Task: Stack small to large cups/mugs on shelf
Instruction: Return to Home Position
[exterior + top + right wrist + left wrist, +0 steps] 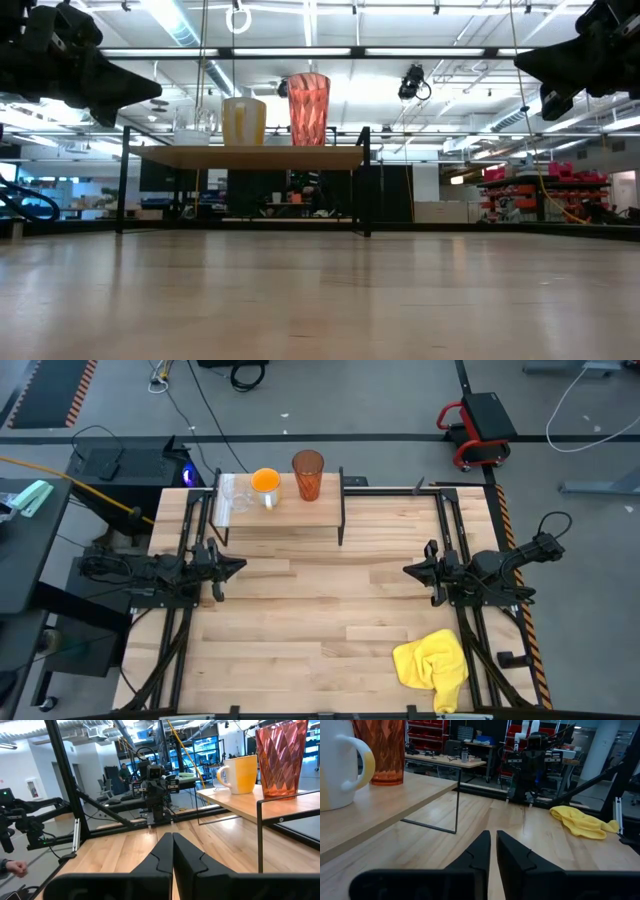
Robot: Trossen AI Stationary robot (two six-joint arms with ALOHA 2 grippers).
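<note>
Shelf [290, 520] of light wood on thin black legs stands at the far edge of the bench [320, 620], left of centre. Three vessels sit on it in one row, all upright. The small clear glass [236, 498] is nearest the shelf's left end. The orange mug [265, 484] is just beside it, its pale handle turned toward the bench front. The tall ribbed orange-red tumbler [308, 475] stands a little apart from the mug, right of it. So left to right they go small, mid, tall. In the low view the glass [195, 124] is hard to make out against the room, while the mug [244, 122] and tumbler [308, 108] are clear.

Left gripper [240, 567] hovers over the bench's left side, in front of the shelf and well apart from the cups. Its fingers are nearly shut, holding nothing, and it points toward the centre. Right gripper [408, 571] mirrors it on the right side, fingers pressed together and empty, pointing back at the left one. Both wrist views show the dark fingers meeting or nearly meeting at the tips above bare wood.

Crumpled yellow cloth [435, 665] lies on the bench near the front right corner, below the right arm.
</note>
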